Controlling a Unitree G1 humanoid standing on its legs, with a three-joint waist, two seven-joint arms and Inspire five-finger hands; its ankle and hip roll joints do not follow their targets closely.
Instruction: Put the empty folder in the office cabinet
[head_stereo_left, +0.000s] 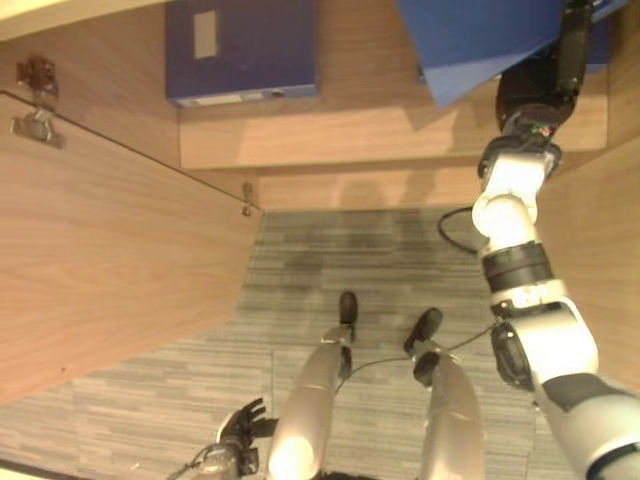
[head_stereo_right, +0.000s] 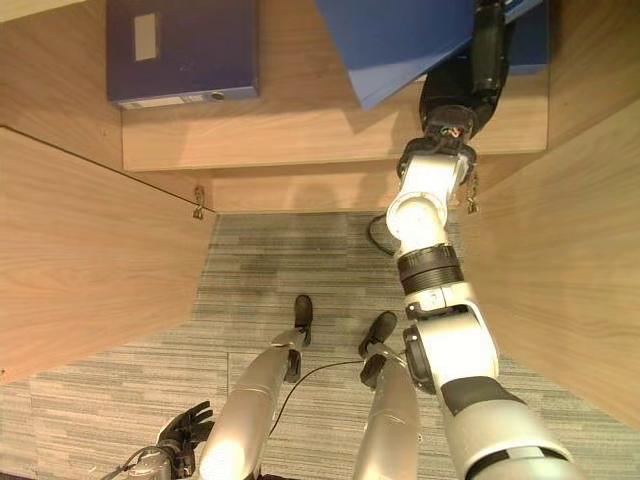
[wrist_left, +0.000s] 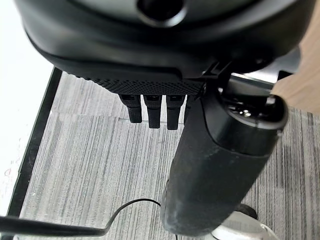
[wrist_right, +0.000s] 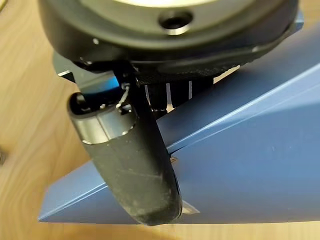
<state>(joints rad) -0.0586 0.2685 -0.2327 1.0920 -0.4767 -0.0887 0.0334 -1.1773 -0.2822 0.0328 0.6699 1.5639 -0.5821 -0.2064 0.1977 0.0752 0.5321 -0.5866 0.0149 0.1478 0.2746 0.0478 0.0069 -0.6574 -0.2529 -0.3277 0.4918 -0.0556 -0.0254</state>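
Thumb and fingers (wrist_right: 167, 95) of the right hand (wrist_right: 132, 165) clamped across the blue folder (wrist_right: 240, 165), thumb on one cover, fingers on the other, near the open edge where the covers part slightly. Held tilted, not flat, with one corner pointing down toward the front edge of the cabinet shelf (head_stereo_left: 330, 140), most of the sheet already over the right part of the shelf. Pinch looks narrow and close to one edge, so judged liable to let the folder pivot or slide out if the corner catches on the shelf front or the cabinet's right wall. Covers gaping a little: a risk of one flap snagging and folding back on the way in. Further left on the same shelf, a dark binder (head_stereo_left: 240, 50) lying flat, well apart from the held folder, so unlikely to be struck unless swung wide. Cabinet door (head_stereo_left: 110, 260) standing open at the left, clear of the right arm. Release while still tilted and overhanging the front edge would probably send the folder off the shelf to the carpeted floor (head_stereo_left: 330, 260) below. Left hand (head_stereo_left: 240, 425) beside the left thigh, fingers (wrist_left: 152, 112) loosely extended, holding nothing, too far away to help steady anything.
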